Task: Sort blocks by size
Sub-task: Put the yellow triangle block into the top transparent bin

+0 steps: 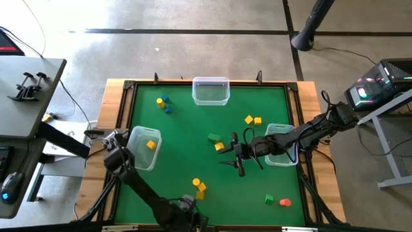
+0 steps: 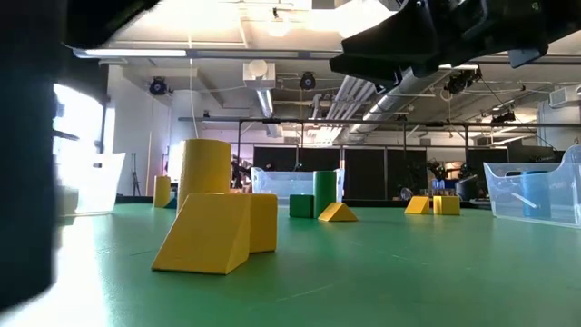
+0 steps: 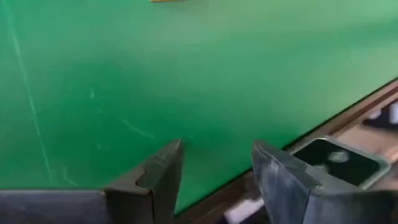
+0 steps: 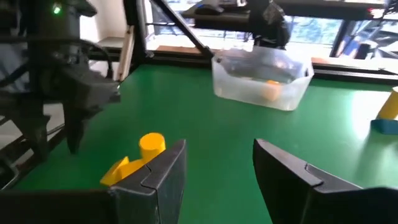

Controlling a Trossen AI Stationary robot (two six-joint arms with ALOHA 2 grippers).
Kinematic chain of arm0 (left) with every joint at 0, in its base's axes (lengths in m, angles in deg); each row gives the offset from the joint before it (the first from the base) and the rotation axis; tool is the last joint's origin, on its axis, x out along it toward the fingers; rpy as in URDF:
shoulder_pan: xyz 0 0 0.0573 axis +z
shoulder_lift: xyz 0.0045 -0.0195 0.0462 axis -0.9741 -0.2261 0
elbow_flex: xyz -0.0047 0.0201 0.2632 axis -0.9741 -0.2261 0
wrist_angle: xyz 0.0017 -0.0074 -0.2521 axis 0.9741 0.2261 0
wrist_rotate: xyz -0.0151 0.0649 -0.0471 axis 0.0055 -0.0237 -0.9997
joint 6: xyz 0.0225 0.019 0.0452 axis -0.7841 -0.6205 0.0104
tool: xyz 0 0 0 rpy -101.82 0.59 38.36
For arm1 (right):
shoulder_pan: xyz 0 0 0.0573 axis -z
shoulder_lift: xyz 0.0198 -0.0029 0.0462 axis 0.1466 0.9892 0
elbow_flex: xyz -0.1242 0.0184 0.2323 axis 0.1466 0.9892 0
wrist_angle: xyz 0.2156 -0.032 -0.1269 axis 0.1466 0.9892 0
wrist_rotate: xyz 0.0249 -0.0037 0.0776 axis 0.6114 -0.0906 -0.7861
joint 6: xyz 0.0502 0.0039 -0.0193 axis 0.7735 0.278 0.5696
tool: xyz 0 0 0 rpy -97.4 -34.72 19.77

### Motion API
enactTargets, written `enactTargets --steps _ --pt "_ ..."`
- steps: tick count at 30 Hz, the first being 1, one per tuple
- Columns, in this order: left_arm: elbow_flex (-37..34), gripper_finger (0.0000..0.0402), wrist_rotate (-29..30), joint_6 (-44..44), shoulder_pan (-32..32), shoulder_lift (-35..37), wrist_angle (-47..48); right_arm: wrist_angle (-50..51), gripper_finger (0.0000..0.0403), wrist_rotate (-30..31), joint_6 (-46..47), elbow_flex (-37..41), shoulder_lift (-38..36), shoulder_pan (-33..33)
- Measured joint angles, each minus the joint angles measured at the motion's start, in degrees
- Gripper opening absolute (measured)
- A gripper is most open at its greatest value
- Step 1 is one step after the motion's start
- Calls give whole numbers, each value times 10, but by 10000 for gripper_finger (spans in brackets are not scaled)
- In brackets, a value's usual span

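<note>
Blocks (image 1: 252, 120) lie scattered over the green mat (image 1: 187, 129) in small groups, well apart from one another, and one orange block (image 1: 150, 145) already sits in the left bin (image 1: 136, 158). Step in hand, as I judge it: picking up the yellow pieces near mid-table, a yellow cylinder (image 4: 152, 144) with a yellow wedge (image 4: 118, 171) just beside it and another yellow block (image 1: 214, 137) close by. The right gripper (image 4: 217, 149) hangs well above the mat next to them, fingers apart and empty. The yellow pieces sit off to one finger's side, not between the fingers. To do it well, shift sideways until one piece alone is centred in the gap, then descend and close. The cylinder looks the easier grip; the wedge's sloped face may slip. Keep the neighbouring piece outside the fingers, or it gets nudged. The left gripper (image 3: 216, 149) moves near the middle of the table's near edge, fingers parted, nothing held.
</note>
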Motion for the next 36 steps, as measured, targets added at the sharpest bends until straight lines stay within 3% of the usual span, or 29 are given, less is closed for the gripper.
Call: enactTargets --steps 5,10,19,36 --pt "2 181 57 46 1 -10 -19 7 178 -22 1 0 0 -1" --pt "27 181 86 41 20 -13 63 9 178 -27 1 0 0 -1" --pt "51 181 56 -37 54 -11 129 10 178 -28 15 0 0 -1" --pt "49 181 42 -43 65 -11 169 12 178 -29 28 0 0 -1"
